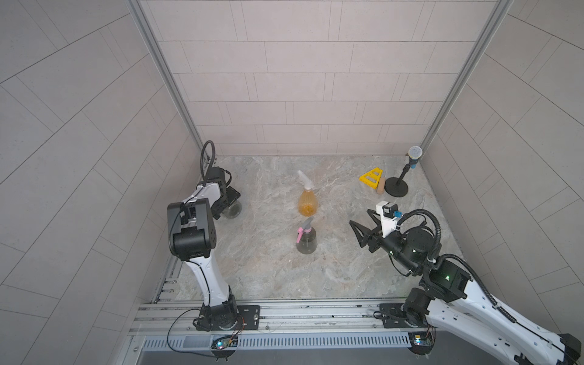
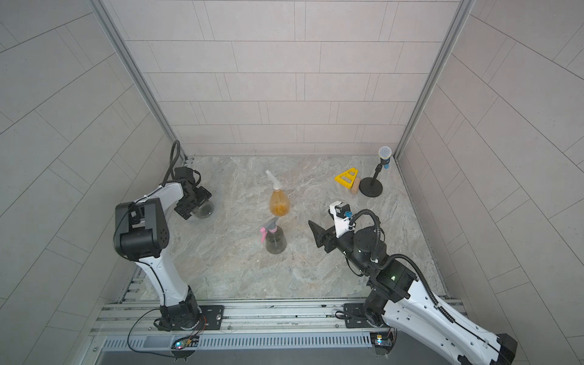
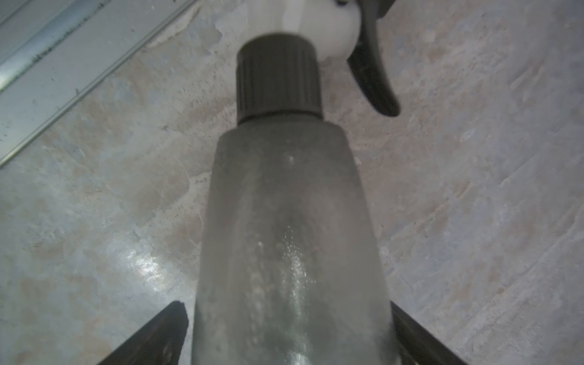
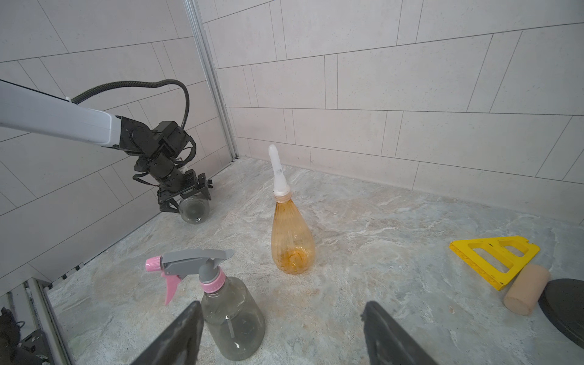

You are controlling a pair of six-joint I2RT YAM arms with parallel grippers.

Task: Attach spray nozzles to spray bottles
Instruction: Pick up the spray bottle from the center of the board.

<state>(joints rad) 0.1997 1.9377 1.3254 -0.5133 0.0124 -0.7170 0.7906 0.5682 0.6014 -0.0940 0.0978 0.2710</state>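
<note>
Straddling smoky grey bottle (image 3: 284,205) with left pincer (image 3: 286,305), spread wide; cannot tell whether clamped or loose. Lying lengthwise along that pincer's reach, white-and-black nozzle (image 3: 316,28) farthest from wrist. Upright ahead of released, empty right pincer (image 4: 281,305): pink-nozzled bottle (image 4: 234,322) nearest, amber bottle (image 4: 292,240) beyond.

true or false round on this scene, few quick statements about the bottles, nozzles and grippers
1. The amber bottle carries the grey-and-pink nozzle. False: it wears a whitish nozzle; the grey-and-pink one sits on a grey bottle.
2. The right gripper is open and empty. True.
3. A second grey bottle, topped by a white-and-black nozzle, sits between the jaws of the left gripper. True.
4. The yellow triangle leans against the amber bottle. False: it lies apart from it, by the microphone stand.
</note>
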